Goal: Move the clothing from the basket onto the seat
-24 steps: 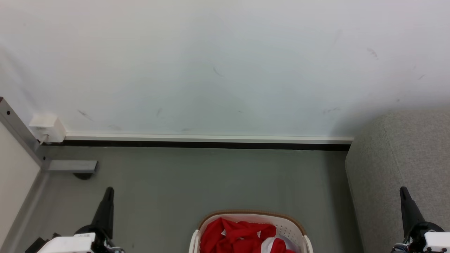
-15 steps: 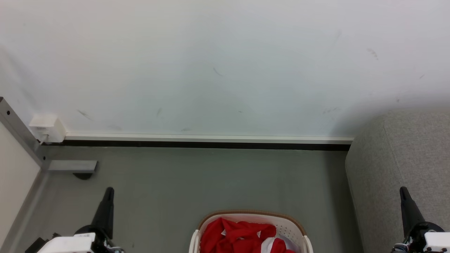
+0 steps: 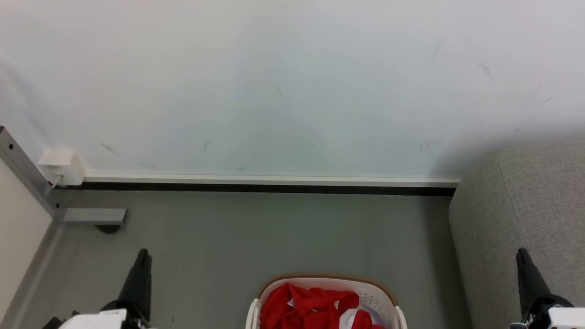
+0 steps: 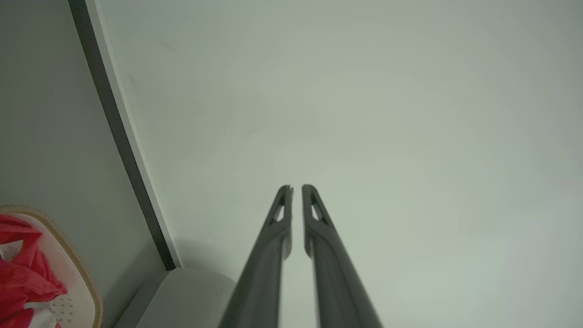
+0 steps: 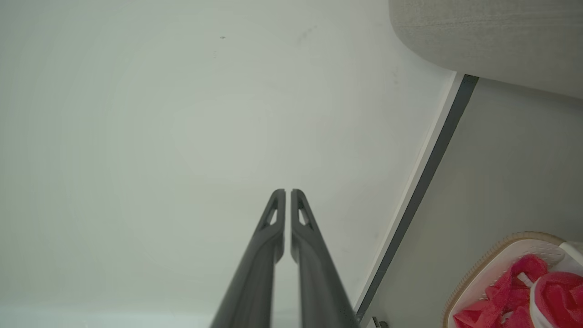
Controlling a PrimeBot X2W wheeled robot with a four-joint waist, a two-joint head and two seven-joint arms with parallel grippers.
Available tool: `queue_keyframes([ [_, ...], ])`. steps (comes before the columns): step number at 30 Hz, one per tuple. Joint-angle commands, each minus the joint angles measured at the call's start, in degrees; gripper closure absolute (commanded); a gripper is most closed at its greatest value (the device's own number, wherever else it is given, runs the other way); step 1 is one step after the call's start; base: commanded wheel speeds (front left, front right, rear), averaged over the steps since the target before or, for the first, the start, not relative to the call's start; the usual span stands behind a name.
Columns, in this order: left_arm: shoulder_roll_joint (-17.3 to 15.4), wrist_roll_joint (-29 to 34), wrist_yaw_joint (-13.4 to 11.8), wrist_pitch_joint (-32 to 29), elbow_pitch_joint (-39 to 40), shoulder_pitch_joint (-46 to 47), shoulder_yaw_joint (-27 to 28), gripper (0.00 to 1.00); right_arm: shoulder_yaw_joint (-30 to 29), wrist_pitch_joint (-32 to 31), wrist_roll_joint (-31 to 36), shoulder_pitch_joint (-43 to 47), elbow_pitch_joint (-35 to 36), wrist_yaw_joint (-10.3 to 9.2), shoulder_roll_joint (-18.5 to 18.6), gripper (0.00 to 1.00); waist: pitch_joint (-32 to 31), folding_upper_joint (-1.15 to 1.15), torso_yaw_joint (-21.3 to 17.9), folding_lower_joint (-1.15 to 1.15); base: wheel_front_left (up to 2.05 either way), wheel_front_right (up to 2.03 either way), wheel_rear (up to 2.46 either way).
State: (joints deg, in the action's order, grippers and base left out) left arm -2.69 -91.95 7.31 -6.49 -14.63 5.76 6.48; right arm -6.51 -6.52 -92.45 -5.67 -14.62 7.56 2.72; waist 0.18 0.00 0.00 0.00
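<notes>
The cream-white basket [image 3: 327,279] with a tan rim stands on the floor at the bottom middle of the head view. Bright red clothing [image 3: 311,304] lies bunched inside it. The grey sofa [image 3: 525,205] rises at the right, beside the basket. My left gripper [image 3: 142,255] is slightly open and empty, off to the basket's left and pointing at the wall. My right gripper [image 3: 520,254] is slightly open and empty too, in front of the sofa's side. The left wrist view shows the left gripper [image 4: 297,187], basket rim [image 4: 86,291] and clothing [image 4: 23,278]. The right wrist view shows the right gripper [image 5: 287,191], sofa [image 5: 492,41] and clothing [image 5: 514,291].
A white wall with a baseboard [image 3: 274,180] runs behind the grey floor [image 3: 274,233]. A metal frame post [image 3: 27,178] and a white box [image 3: 61,165] sit at the left. A bit of white cloth [image 3: 352,315] shows among the red garments.
Both grippers have sunk slightly toward the bottom edge of the head view. The left tip shifted a little right, the right tip a little left. Basket and clothing are unmoved.
</notes>
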Motion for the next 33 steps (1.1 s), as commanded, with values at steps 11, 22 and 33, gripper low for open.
queue_keyframes([
  [11, 0.1, 2.9, -0.1, 2.5, 0.5, -0.4, -0.8, 0.0, 2.6, 2.3, 1.1, -0.5, 0.7, -0.01, 0.0, 0.0, 0.0, 0.0, 0.0, 0.0, 0.0, 0.0, 0.0],
  [22, 0.1, 13.2, 0.0, 5.4, 3.2, -0.5, -1.0, 0.0, 6.2, 5.4, 8.8, -1.9, 2.7, -0.02, 0.9, 0.0, -0.1, 0.0, -0.3, 0.0, 0.0, 0.0, 0.0],
  [33, 0.0, 26.6, -0.4, 8.0, 5.9, -1.4, -1.6, 0.0, 10.7, 8.0, 20.1, -2.5, 2.9, -0.03, 2.7, 0.0, -0.4, 0.0, -0.3, 0.0, 0.0, 0.0, 0.0],
])
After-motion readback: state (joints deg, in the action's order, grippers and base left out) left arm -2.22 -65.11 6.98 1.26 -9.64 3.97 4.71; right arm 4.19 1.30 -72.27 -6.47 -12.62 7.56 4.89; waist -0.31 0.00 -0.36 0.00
